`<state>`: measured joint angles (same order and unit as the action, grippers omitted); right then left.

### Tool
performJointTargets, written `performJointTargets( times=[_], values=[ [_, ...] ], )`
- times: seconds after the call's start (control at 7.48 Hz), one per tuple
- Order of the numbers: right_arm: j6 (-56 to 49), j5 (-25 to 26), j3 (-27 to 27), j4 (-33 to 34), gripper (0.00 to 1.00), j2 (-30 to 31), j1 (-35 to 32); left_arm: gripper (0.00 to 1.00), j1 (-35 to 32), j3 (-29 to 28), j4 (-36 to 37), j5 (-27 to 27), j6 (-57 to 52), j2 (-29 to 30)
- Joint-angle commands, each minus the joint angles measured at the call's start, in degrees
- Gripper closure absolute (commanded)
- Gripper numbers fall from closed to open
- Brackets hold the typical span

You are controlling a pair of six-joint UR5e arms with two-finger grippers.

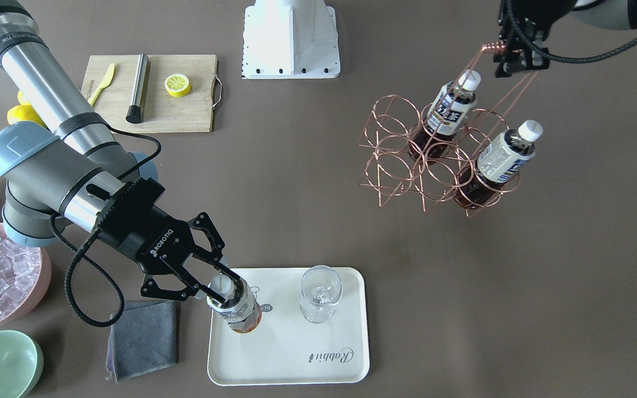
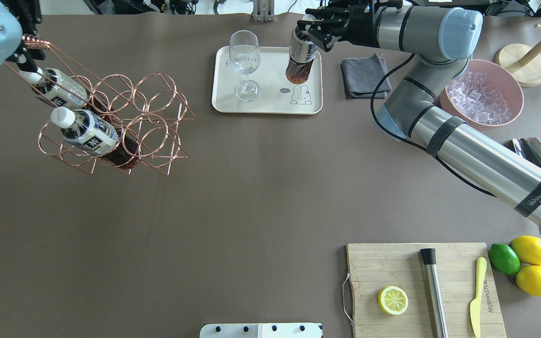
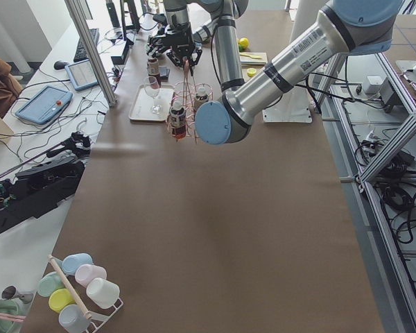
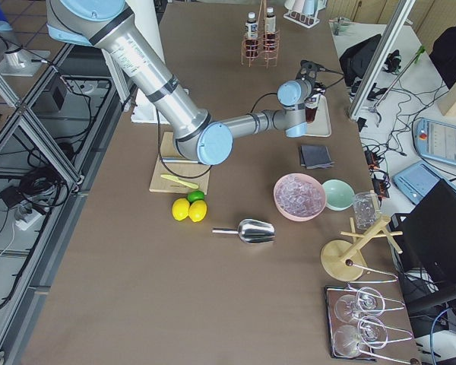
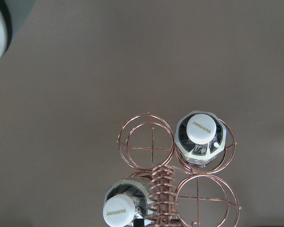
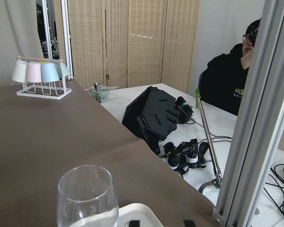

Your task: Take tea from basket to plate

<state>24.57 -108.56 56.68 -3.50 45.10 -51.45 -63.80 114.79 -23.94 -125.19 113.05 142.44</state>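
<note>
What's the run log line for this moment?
right pincer: gripping tea at plate | left pincer: holding basket handle | basket: two bottles inside

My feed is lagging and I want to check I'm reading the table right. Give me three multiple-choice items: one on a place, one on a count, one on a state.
1. Where is the tea that the right gripper grips?
A. in the basket
B. at the plate, beside the glass
C. on the cutting board

2. How many bottles stand in the basket?
A. two
B. one
C. three

3. The left gripper is:
A. open above the table
B. shut on the glass
C. shut on the basket's handle

Answers: 1 B, the bottle shows against the cream plate next to the glass. 2 A, two white caps rise from the rings. 3 C, it clamps the coiled top of the handle.
</note>
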Motion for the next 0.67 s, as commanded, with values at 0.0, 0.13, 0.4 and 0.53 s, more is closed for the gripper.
performJointTargets(
  times=[0.0,0.13,0.4,0.53],
  values=[
    [1.6,3.3,-1.5,-2.0,1.0,-0.2,2.7,1.0,-11.8,-0.5,-6.9,-0.1,-17.8,-13.7],
    [1.6,4.0,-1.5,-2.0,1.0,-0.1,3.2,1.0,-16.4,-0.6,-7.2,-0.1,-25.4,-17.1],
    [1.3,4.8,-1.4,-2.0,1.0,0.0,4.2,1.0,-22.1,-8.0,-10.5,0.1,-38.5,-19.2],
    [0.9,4.8,-1.4,-2.0,1.0,0.2,4.4,1.0,-23.2,-12.5,-15.1,0.6,-38.4,-19.4]
  ],
)
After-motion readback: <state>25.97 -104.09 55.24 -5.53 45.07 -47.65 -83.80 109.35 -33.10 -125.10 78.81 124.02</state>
